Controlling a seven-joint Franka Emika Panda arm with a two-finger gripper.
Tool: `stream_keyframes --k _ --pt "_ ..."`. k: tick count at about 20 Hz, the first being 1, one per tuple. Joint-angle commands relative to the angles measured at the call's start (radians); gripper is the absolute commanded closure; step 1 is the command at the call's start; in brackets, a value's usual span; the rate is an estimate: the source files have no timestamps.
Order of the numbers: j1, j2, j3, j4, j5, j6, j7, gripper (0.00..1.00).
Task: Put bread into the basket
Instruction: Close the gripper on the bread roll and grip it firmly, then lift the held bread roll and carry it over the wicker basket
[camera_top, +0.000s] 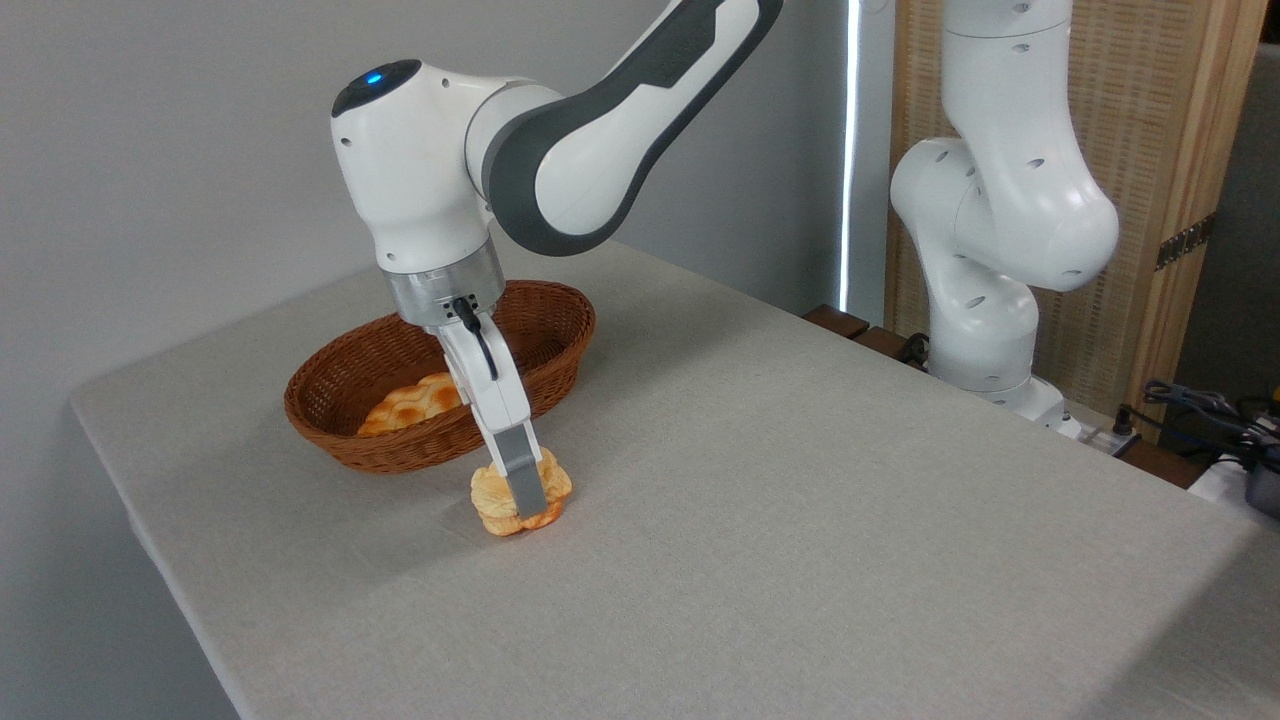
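Nearest my lens, bare grey tablecloth (800, 560) is stretching out in front of the bread (493, 497), a small lobed bun, pale yellow on top and orange along its lower edge, which is sitting on the cloth just in front of the basket (330, 425). I am looking at the gripper (523, 497) lowered over it, one grey finger (522, 470) lying across the bun's near face. The second finger is hidden behind, so I am reading the jaws as probably still closing around the bun, though I cannot tell for certain. Beyond the hand, the oval reddish-brown wicker basket is standing close behind, already holding a flatter braided golden loaf (410, 405). As I am judging it, the task is barely begun: the bun is not yet lifted, and raising, carrying and releasing it into the basket are all still waiting.
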Motion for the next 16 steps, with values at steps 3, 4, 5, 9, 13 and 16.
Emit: stream_keyframes --k 3,4,5,9,13,16 --pt "-0.001 -0.008 0.01 0.003 0.011 0.018 0.02 0.75" --pt "-0.001 -0.013 0.013 0.01 0.005 0.018 0.021 0.75" --pt "0.004 -0.021 0.014 0.026 0.002 0.015 0.02 0.75" --pt "0.007 -0.033 0.011 0.086 -0.056 0.01 0.011 0.71" --pt "-0.004 -0.039 -0.006 0.133 -0.151 0.012 -0.032 0.71" --pt "-0.009 -0.039 -0.068 0.146 -0.198 0.015 -0.104 0.6"
